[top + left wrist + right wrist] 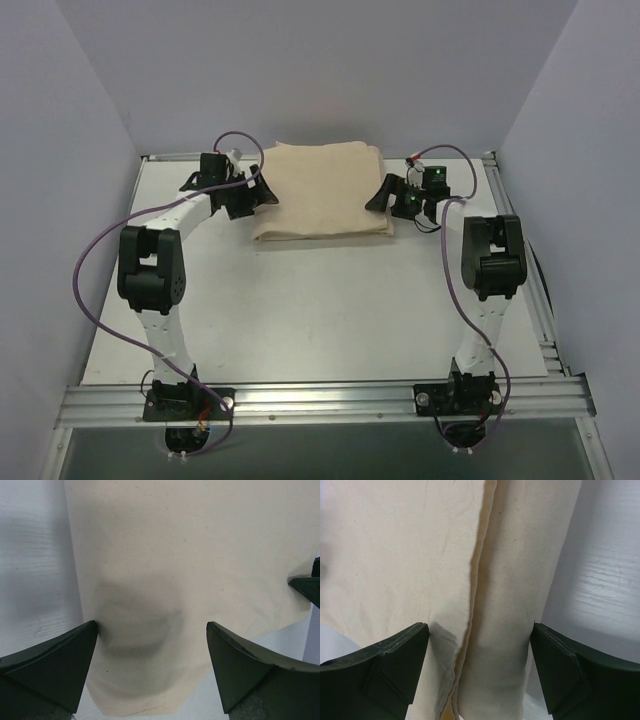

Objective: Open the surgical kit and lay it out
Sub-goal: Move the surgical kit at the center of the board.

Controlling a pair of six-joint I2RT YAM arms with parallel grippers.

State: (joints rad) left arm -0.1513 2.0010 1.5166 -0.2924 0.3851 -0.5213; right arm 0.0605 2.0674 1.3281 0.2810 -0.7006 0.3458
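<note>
The surgical kit is a folded beige cloth wrap lying at the back middle of the table. Its tray and instruments are hidden inside. My left gripper is at the wrap's left edge, open, its jaws straddling a rounded corner of the cloth with the left gripper low over it. My right gripper is at the wrap's right edge. Its jaws stand wide on either side of a thick folded edge of cloth, and the right gripper has one fingertip denting the upper layer.
The white table is ringed by an aluminium frame, with a rail across the front by the arm bases. Grey walls close in on both sides and the back. Purple cables loop from each arm.
</note>
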